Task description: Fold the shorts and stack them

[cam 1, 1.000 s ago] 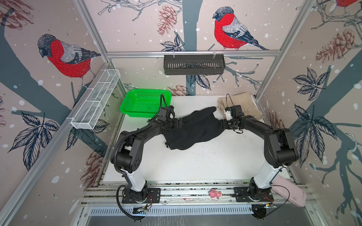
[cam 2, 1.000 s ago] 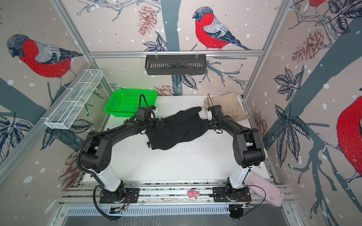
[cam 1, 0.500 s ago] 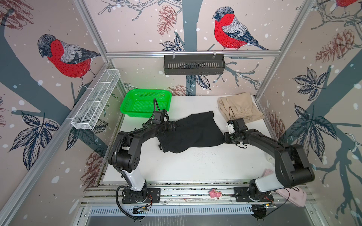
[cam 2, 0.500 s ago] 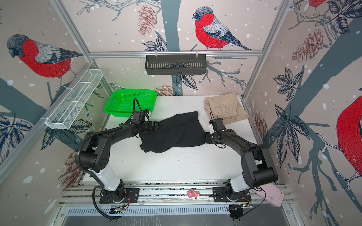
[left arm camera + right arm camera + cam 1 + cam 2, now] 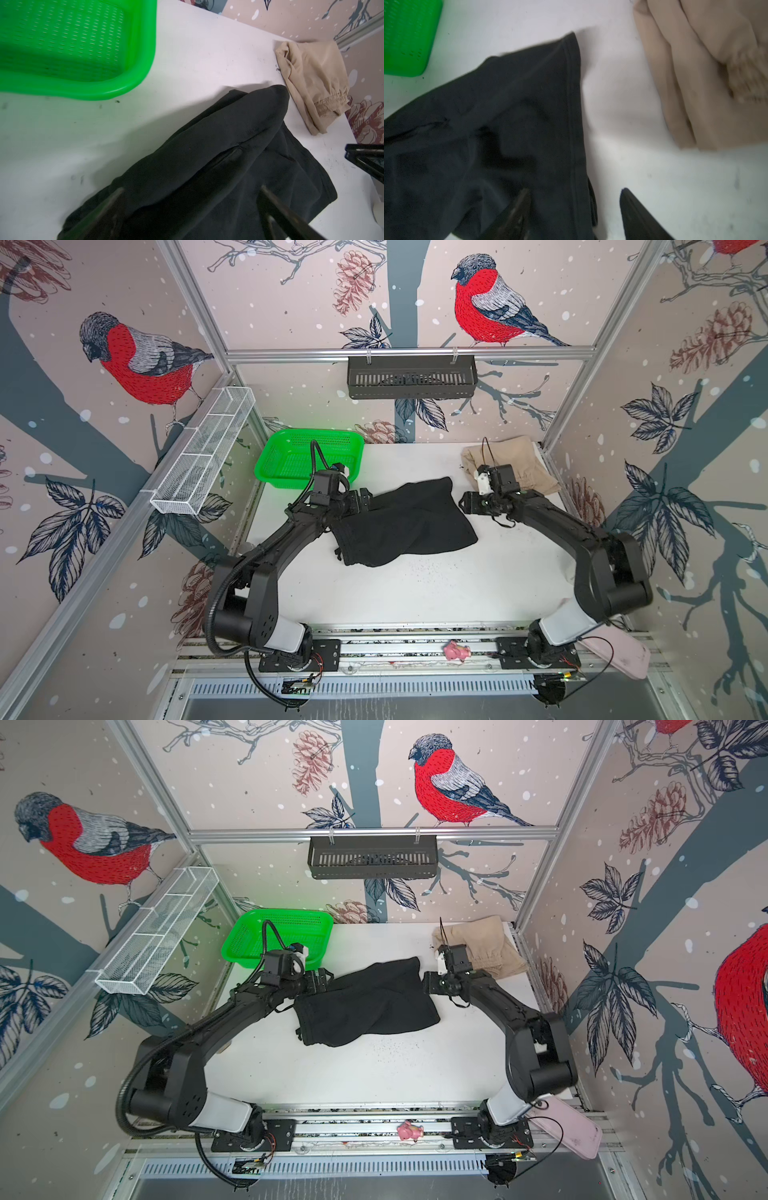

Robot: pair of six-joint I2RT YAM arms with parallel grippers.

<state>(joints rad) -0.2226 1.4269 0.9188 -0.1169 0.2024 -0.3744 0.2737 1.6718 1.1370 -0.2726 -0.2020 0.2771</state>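
The black shorts (image 5: 403, 522) (image 5: 365, 1002) lie rumpled and partly folded over on the middle of the white table (image 5: 415, 597). My left gripper (image 5: 359, 499) (image 5: 192, 188) is open at their left end, fingers spread over the black cloth (image 5: 207, 162) without pinching it. My right gripper (image 5: 465, 502) (image 5: 576, 190) is open at their right hem (image 5: 571, 124), one finger above the cloth and one above bare table. The beige shorts (image 5: 515, 464) (image 5: 482, 944) (image 5: 311, 79) (image 5: 706, 72) lie folded in the back right corner, behind the right wrist.
A green plastic basket (image 5: 307, 456) (image 5: 62, 52) sits at the back left, just behind my left wrist. A black slotted rack (image 5: 411, 377) hangs on the back wall and a white wire tray (image 5: 203, 456) on the left wall. A small pink toy (image 5: 456, 651) lies on the front rail.
The black shorts, stretched between both grippers a second ago, were brought forward and laid down. My right gripper stayed part open and rose a little at the hem. The left gripper stayed at the left end.
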